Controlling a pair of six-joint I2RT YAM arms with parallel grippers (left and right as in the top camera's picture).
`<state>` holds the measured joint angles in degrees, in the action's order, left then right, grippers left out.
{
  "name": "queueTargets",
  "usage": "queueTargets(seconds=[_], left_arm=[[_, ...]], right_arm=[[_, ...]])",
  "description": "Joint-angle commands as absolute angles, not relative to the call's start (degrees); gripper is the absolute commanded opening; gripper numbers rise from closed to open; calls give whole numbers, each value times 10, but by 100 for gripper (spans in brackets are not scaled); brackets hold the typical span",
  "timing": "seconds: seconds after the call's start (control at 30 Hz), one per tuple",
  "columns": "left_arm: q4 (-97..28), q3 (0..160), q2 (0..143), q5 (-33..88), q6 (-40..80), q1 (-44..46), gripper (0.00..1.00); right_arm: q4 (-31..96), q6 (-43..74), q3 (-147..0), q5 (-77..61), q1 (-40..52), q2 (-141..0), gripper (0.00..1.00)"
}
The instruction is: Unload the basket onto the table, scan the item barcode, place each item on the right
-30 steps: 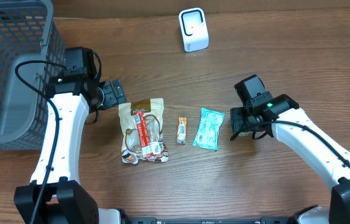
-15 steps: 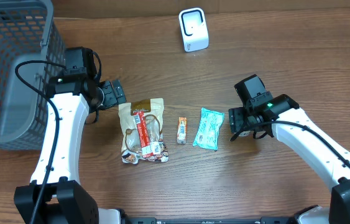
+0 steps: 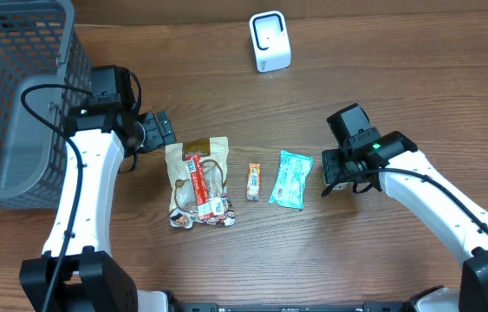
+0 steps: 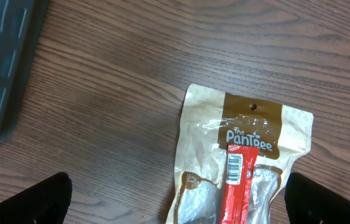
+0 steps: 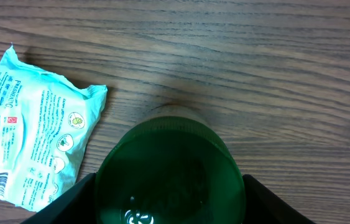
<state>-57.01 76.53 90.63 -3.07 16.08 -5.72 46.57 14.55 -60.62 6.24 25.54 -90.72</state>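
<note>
Green round item (image 5: 168, 168) sits right of teal pack (image 3: 291, 178), between fingers of right gripper (image 3: 331, 171); jaws part-open, close on both sides, can't tell if clamped. Left gripper (image 3: 162, 130) wide open, empty, just beyond snack pouch (image 3: 198, 180). Step: pickup, prob. Next: firm grip, lift, turn barcode toward scanner (image 3: 270, 42), far centre.
</note>
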Motion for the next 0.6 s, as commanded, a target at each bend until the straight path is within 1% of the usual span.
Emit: queueTargets(seconds=[0.0, 0.1, 0.23, 0.3, 0.43, 0.57], left_arm=[[-567, 773, 905, -34, 156, -56, 100], [-567, 773, 905, -34, 156, -56, 100], [-568, 774, 905, -34, 156, -56, 100], [-568, 773, 905, -34, 156, -56, 100], [-568, 774, 905, -34, 156, -56, 100], [-568, 773, 905, -34, 156, -56, 100]], right_arm=[[464, 142, -604, 64, 255, -906, 61], [463, 108, -604, 64, 255, -906, 62], [464, 89, -604, 64, 255, -906, 67], [465, 89, -604, 63, 255, -906, 76], [466, 92, -608, 62, 254, -906, 77], [491, 94, -637, 57, 254, -906, 86]])
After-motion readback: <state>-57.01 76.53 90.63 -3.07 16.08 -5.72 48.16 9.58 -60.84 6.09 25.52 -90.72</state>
